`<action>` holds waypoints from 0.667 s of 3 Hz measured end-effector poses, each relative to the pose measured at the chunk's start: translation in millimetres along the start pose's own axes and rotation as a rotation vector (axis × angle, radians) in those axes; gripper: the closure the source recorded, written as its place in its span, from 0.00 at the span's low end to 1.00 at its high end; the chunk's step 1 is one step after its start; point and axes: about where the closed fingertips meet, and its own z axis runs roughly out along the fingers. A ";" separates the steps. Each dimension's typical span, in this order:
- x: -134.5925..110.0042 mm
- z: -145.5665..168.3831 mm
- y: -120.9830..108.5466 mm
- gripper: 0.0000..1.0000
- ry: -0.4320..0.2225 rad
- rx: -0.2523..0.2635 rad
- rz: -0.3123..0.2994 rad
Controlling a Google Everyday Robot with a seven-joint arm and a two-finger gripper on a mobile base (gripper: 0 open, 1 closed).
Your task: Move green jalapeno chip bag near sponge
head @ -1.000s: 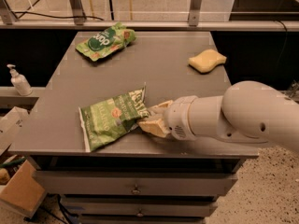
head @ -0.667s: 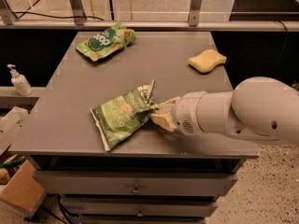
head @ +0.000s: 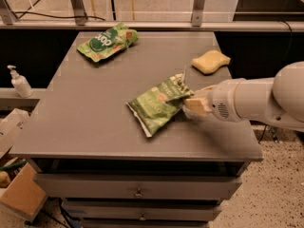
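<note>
**Bare strip of tabletop between chip bag and sponge**

The gripper (head: 189, 102) sits right of the table's centre, clamped on the right edge of the green jalapeno chip bag (head: 156, 106). A short strip of bare grey table (head: 85, 113) separates the bag from the sponge (head: 211, 61) at the far right. The white arm (head: 256, 99) reaches in over the right edge. A smaller green pouch (head: 107, 42) lies far left, well apart.

The light-green crinkly chip bag (head: 159, 104) with white crimped ends lies slanted on the grey worktop (head: 85, 113). Its right end is apparently raised where the gripper (head: 192, 103) pinches it. The pale-yellow wavy-edged sponge (head: 211, 61) rests flat nearby, back right, not touching the bag.
</note>
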 end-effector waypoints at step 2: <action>42.8 -38.4 -82.5 1.00 0.074 0.137 0.137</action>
